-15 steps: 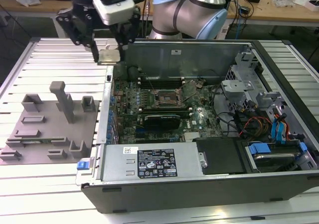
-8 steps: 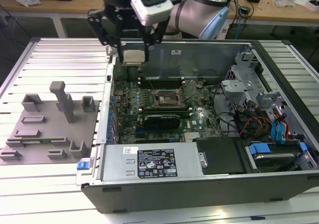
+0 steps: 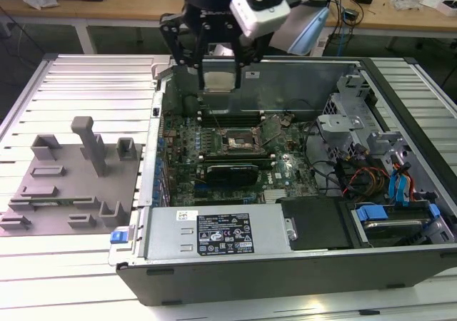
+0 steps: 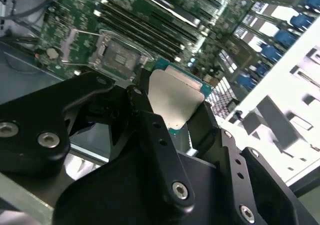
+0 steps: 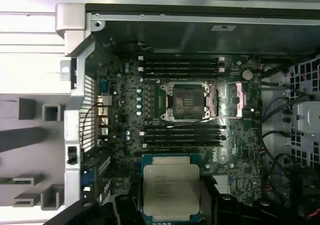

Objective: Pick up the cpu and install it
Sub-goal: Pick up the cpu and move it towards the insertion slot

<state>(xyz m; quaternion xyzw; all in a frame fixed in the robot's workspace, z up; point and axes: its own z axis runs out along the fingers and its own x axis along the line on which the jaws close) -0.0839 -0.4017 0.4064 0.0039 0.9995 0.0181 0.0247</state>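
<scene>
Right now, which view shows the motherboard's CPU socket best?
The first wrist view: the socket is seen straight from above, frame open and nothing covering it. The exterior view shows it at a slant, among the board's other parts. The second wrist view shows it obliquely, past the held cpu.

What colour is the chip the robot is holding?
The chip is silvery-grey with a teal rim, best in the first wrist view.

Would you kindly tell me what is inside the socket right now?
The socket is uncovered and empty, with only its bare contacts showing. The cpu is apart from it, gripped in the claw.
</scene>
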